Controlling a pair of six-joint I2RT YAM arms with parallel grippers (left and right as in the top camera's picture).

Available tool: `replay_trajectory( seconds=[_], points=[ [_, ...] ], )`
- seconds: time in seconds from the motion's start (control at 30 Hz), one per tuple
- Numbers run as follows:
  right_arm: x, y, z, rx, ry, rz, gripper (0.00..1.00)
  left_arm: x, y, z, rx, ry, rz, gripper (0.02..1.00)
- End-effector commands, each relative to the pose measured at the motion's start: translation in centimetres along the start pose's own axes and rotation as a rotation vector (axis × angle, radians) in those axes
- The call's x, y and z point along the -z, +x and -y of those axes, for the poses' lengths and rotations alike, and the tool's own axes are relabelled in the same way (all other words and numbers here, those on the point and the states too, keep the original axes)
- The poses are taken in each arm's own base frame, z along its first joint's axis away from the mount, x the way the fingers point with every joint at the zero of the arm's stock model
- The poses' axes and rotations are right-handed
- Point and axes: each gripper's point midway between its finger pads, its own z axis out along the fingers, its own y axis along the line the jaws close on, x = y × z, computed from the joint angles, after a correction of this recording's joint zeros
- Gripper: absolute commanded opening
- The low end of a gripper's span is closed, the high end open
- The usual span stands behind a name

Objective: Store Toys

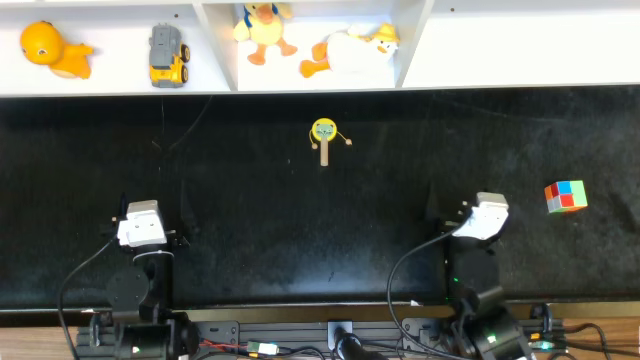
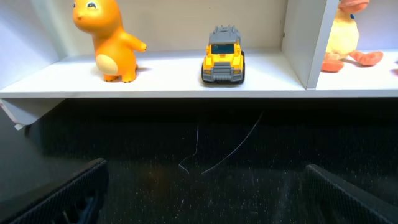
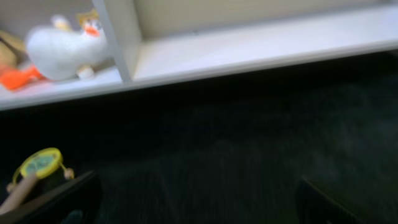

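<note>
Top view: rattle [image 1: 324,136] lies mid-mat [image 1: 250,200] below the shelf [image 1: 500,60], colour cube [image 1: 565,196] off right; truck [image 1: 167,55], plush duck [image 1: 263,30] sit shelved. Left gripper [image 2: 205,171], right gripper [image 3: 196,182] both spread wide, empty.

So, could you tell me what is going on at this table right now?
Two robot arms are storing toys on a white shelf. Neither holds anything: the left gripper and right gripper are open above the black mat. An orange figure, a yellow truck, a yellow plush duck and a white plush duck are on the shelf. A rattle drum and a coloured cube lie on the mat.
</note>
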Motion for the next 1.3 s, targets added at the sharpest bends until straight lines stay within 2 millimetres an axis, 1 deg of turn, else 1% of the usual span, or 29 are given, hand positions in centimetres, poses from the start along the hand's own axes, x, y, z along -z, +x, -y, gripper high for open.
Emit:
replay_trajectory(
  seconds=[0.03, 0.2, 0.23, 0.33, 0.57, 0.6, 0.73, 0.77, 0.93, 1.03, 1.07, 1.13, 1.23, 1.3],
  points=[
    [1.2, -4.8, -0.6, -0.059, 0.142, 0.024, 0.996, 0.0, -0.1, -0.2, -0.026, -0.013, 0.009, 0.998],
    [1.5, -6.0, -4.0, -0.012, 0.147, -0.059, 0.996, 0.0, -0.1, -0.2, -0.026, -0.013, 0.009, 0.998],
    [1.5, -6.2, -5.5, -0.009, 0.139, -0.098, 0.996, 0.0, -0.1, -0.2, -0.026, -0.013, 0.009, 0.998],
    [1.2, -6.0, -7.2, -0.023, 0.136, -0.16, 0.996, 0.0, -0.1, -0.2, -0.026, -0.013, 0.009, 0.998],
    [0.0, -4.1, -11.3, -0.046, 0.121, -0.352, 0.996, 0.0, -0.1, -0.2, -0.026, -0.013, 0.009, 0.998],
    [-0.4, -3.5, -12.5, -0.05, 0.108, -0.395, 0.996, 0.0, -0.1, -0.2, -0.026, -0.013, 0.009, 0.998],
    [-1.1, -1.8, -14.9, -0.044, 0.076, -0.489, 0.993, 0.0, -0.1, -0.2, -0.026, -0.013, 0.009, 0.998],
    [-1.4, -0.9, -15.7, -0.033, 0.065, -0.53, 0.996, 0.0, -0.1, -0.2, -0.026, -0.013, 0.009, 0.998],
    [-2.1, 1.5, -16.5, 0.003, 0.076, -0.603, 0.996, 0.0, -0.1, -0.2, -0.026, -0.013, 0.009, 0.998],
    [-2.7, 3.3, -17.5, -0.001, 0.063, -0.672, 0.998, 0.0, -0.1, -0.2, -0.026, -0.013, 0.009, 0.998],
    [-2.9, 3.6, -17.7, -0.002, 0.062, -0.682, 0.993, 0.0, -0.1, -0.2, -0.026, -0.013, 0.009, 0.998],
    [-3.8, 4.9, -18.1, 0.001, 0.076, -0.721, 0.996, 0.0, -0.1, -0.2, -0.026, -0.013, 0.009, 0.998],
    [-4.8, 6.0, -18.5, 0.02, 0.079, -0.759, 0.996, 0.0, -0.1, -0.2, -0.026, -0.013, 0.009, 0.998],
    [-5.4, 6.6, -19.5, 0.056, 0.039, -0.782, 0.996, 0.0, -0.1, -0.2, -0.026, -0.013, 0.009, 0.998]
  ],
)
